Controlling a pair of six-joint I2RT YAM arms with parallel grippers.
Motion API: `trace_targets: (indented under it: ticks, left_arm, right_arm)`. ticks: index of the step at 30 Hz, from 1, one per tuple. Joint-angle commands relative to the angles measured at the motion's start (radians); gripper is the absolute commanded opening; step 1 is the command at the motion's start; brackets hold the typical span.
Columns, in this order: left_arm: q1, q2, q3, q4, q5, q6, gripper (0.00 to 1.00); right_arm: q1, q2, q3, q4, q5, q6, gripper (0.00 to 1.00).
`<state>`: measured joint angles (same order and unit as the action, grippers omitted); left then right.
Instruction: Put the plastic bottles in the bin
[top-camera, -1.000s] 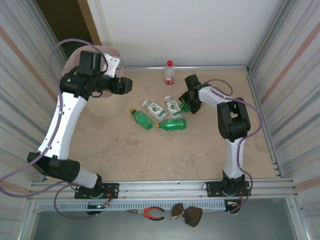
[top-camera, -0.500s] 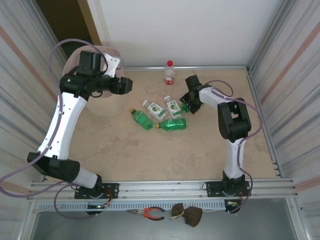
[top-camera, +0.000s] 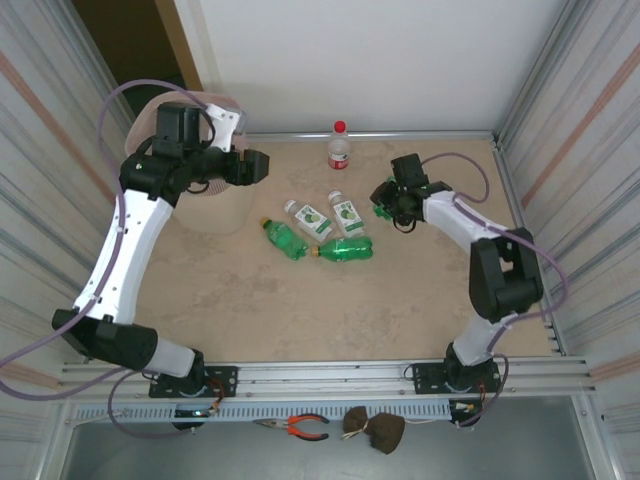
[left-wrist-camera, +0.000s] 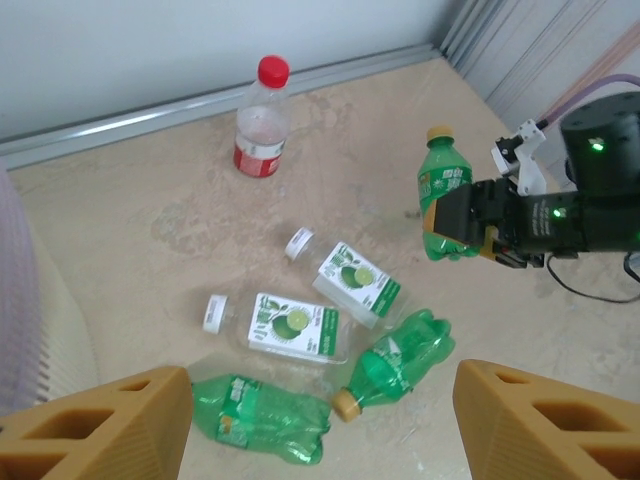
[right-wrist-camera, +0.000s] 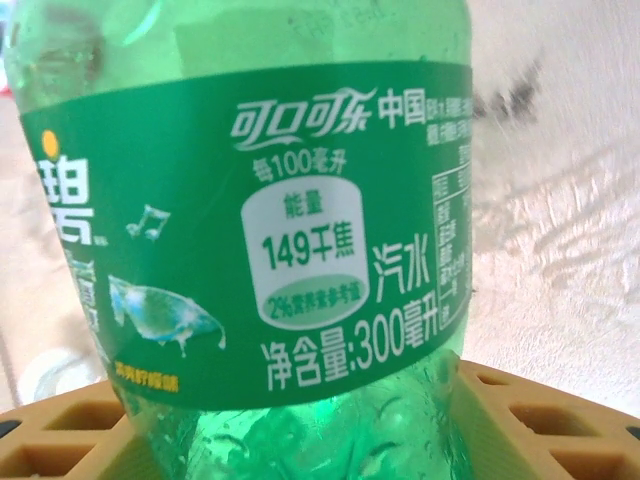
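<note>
Right gripper (top-camera: 388, 201), far-right part of the table (top-camera: 300, 330): jaws pinch the held green bottle (left-wrist-camera: 441, 188) across its labelled waist. The bottle stands upright, long axis vertical, yellow cap on top, leaning only slightly. In the right wrist view the label text reads level and the yellow fingers (right-wrist-camera: 545, 420) flank the lower body on both sides. Cannot tell whether its base touches the table.

Left gripper (top-camera: 257, 165): hangs high, just beside the right side of the bin (top-camera: 218, 212). Its orange fingers (left-wrist-camera: 110, 425) are spread wide with nothing between them.

The bin sits in the far-left corner, upright, mouth up, well apart from the held green bottle.

Red-capped bottle (top-camera: 339, 148): upright near the far wall, cap up, on its own.

Mid-table cluster, four bottles lying flat:
- Two clear bottles (top-camera: 310, 218) lie side by side, white caps toward the far left, long axes diagonal from far-left to near-right.
- Left green bottle (top-camera: 285, 239): roughly the same diagonal, yellow cap toward the far left.
- Right green bottle (top-camera: 346, 249): axis nearly left-to-right, cap pointing left, just beside the base of the left green bottle.

The held green bottle stands just to the right of this cluster.
</note>
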<state>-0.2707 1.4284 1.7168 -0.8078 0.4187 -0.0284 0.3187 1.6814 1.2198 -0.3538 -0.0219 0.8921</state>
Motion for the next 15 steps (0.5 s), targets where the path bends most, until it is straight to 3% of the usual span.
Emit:
trace_targets:
  ticks: [1, 15]
  left_arm:
    - [-0.003, -0.063, -0.035, 0.136, 0.087, -0.051, 0.70]
    - [-0.001, -0.159, -0.169, 0.540, 0.347, -0.192, 0.71]
  right_arm:
    - [-0.004, -0.131, -0.043, 0.106, -0.049, -0.194, 0.57]
    - [0.036, -0.597, -0.190, 0.388, -0.377, -0.582, 0.57]
